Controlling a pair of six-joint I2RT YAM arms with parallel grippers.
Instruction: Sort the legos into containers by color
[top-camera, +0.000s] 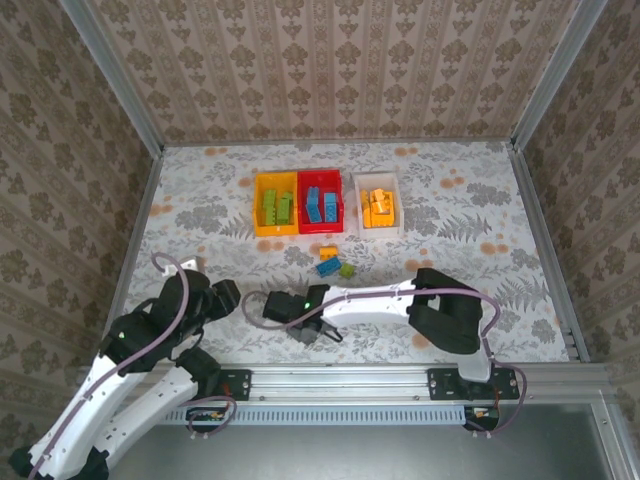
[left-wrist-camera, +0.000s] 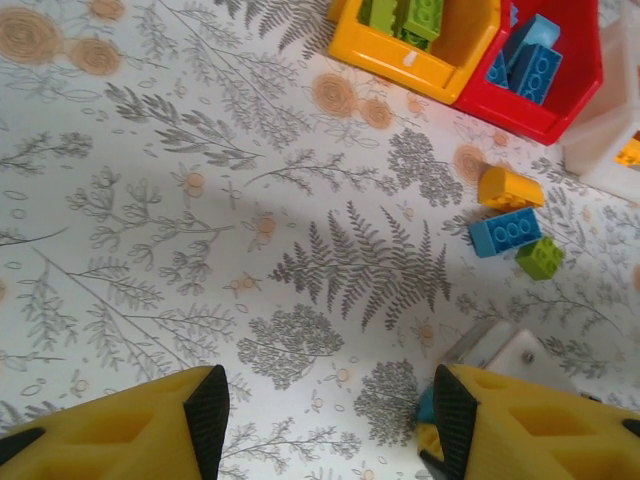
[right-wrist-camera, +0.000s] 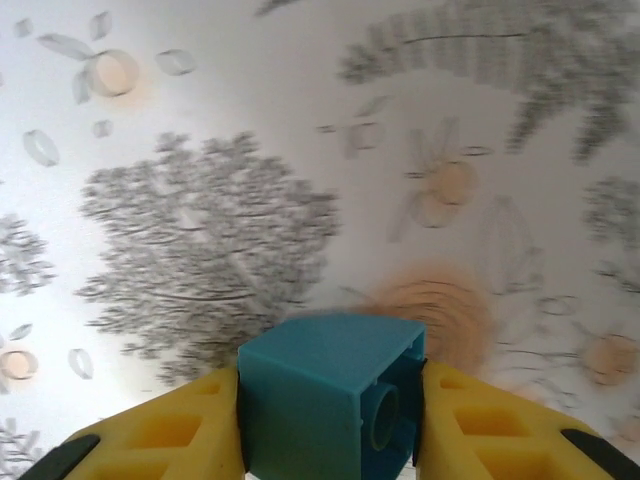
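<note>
My right gripper (right-wrist-camera: 331, 428) is shut on a blue lego (right-wrist-camera: 322, 395), low over the patterned table; from above it is at the near centre (top-camera: 318, 330). My left gripper (left-wrist-camera: 325, 405) is open with nothing between its fingers, at the near left (top-camera: 225, 297). Three loose legos lie in front of the bins: orange (left-wrist-camera: 509, 187), blue (left-wrist-camera: 505, 232) and green (left-wrist-camera: 540, 257). The yellow bin (top-camera: 258, 205) holds green legos, the red bin (top-camera: 301, 205) blue ones, the white bin (top-camera: 356, 205) orange ones.
The three bins stand side by side at the table's far centre. Metal rails (top-camera: 545, 240) and wallpapered walls close in the table on three sides. The right arm's white link (top-camera: 370, 297) stretches leftward across the near table.
</note>
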